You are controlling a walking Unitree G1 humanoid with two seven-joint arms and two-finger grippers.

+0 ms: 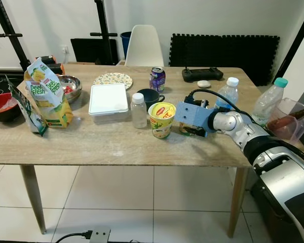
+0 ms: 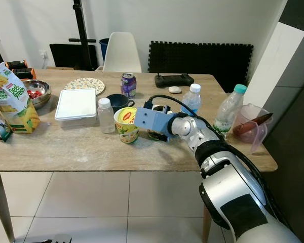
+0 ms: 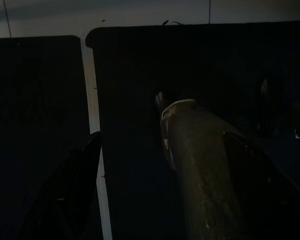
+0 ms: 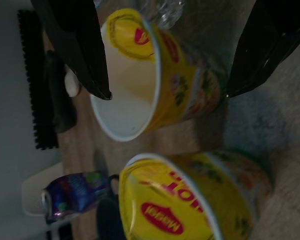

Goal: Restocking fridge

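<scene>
Right gripper (image 4: pixel 165 70) fingers (image 4: pixel 77 45) spread wide, straddling an opened yellow noodle cup (image 4: pixel 150 80) with its lid flap peeled back; one finger sits at the cup's rim, the other off to its far side. No contact visible on the cup wall. In the head views that cup is mostly hidden behind the blue wrist housing (image 1: pixel 192 117). A second, sealed noodle cup (image 1: pixel 162 119) stands upright just beside it, on the robot's left of it, near the front edge of the wooden table (image 1: pixel 91 144).

Outward from there: small clear bottle (image 1: pixel 138 110) with white cap just left of the sealed cup, dark mug (image 1: pixel 150 97) behind both, purple soda can (image 1: pixel 157 79) further back. White lidded container (image 1: pixel 108 98) left of the bottle, patterned plate (image 1: pixel 113 80) behind it. Water bottle with white cap (image 1: pixel 228 92) just behind the right forearm; another bottle with teal cap (image 1: pixel 270 98) and a clear jug (image 1: pixel 290 120) at the table's right end. Juice carton (image 1: pixel 49 93) and a steel bowl (image 1: pixel 71 87) at the left end, red bowl (image 1: pixel 5 105) at the far left edge. Black controller (image 1: pixel 201 74) at the back, white chair (image 1: pixel 144 46) behind the table.

Left wrist view very dark: left gripper (image 3: pixel 165 170) fingers read as apart, over dark panels with a pale strip between.
</scene>
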